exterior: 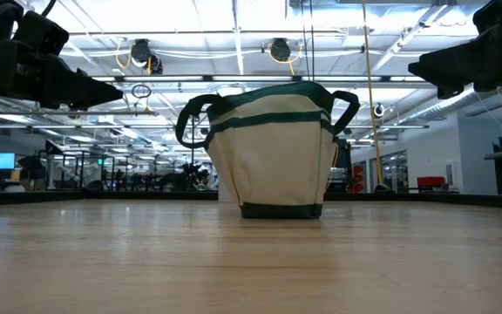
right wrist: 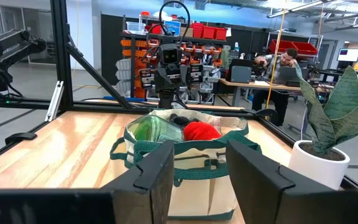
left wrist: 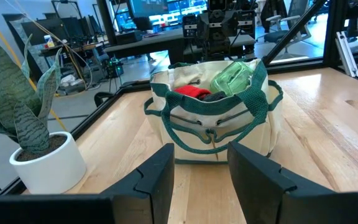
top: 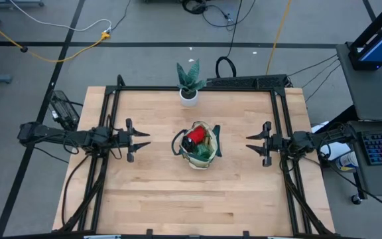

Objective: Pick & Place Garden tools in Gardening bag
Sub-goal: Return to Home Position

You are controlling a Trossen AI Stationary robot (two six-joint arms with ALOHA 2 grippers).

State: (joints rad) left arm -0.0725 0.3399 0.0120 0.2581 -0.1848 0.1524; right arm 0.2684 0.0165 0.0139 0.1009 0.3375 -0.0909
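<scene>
The beige gardening bag (top: 198, 149) with dark green trim stands upright on its base in the middle of the table, also seen in the low view (exterior: 273, 148). Inside it lie a green spray bottle (left wrist: 232, 78), a small red item (left wrist: 191, 92) and a dark piece beside them; other garden tools are hidden. My left gripper (top: 144, 139) hovers open at the table's left, pointing level at the bag. My right gripper (top: 251, 143) hovers open at the table's right, facing the bag from the other side. Both stand well apart from the bag.
A green plant in a white pot (top: 190, 85) stands at the table's far edge behind the bag. A black frame (top: 197, 87) runs along the far edge and both sides. Bare wood lies between the bag and the near edge.
</scene>
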